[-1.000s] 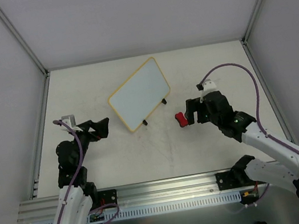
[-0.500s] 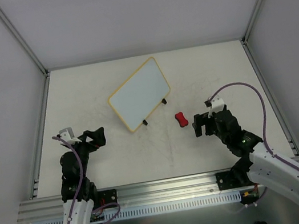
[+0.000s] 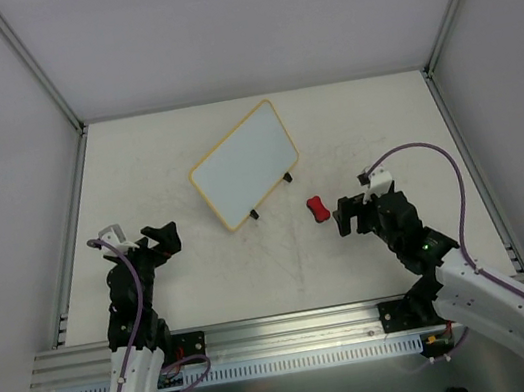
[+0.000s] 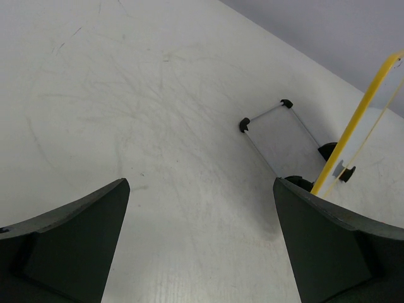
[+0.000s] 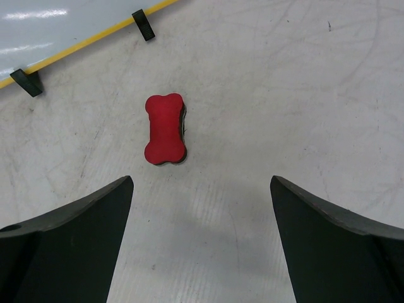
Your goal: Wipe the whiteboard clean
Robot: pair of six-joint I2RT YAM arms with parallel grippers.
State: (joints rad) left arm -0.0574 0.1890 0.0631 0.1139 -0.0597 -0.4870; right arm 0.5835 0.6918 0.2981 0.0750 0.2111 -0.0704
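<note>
Your right pincer (image 3: pixel 345 216) let go of the red eraser (image 3: pixel 317 209), eraser now on the desk (image 3: pixel 381 124), right and left pincer (image 3: pixel 162 240) drawn back.

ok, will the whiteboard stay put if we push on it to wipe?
Probably not on its own. The whiteboard rests on small black feet and a thin frame reaching out behind it, on a bare table, so a push would likely slide it. It looks thin, so probably light. It also looks flat and rigid, so it shouldn't flex.

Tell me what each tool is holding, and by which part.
Nothing is held. Left tool and right tool stand open and empty; the red eraser lies free on the table.
</note>
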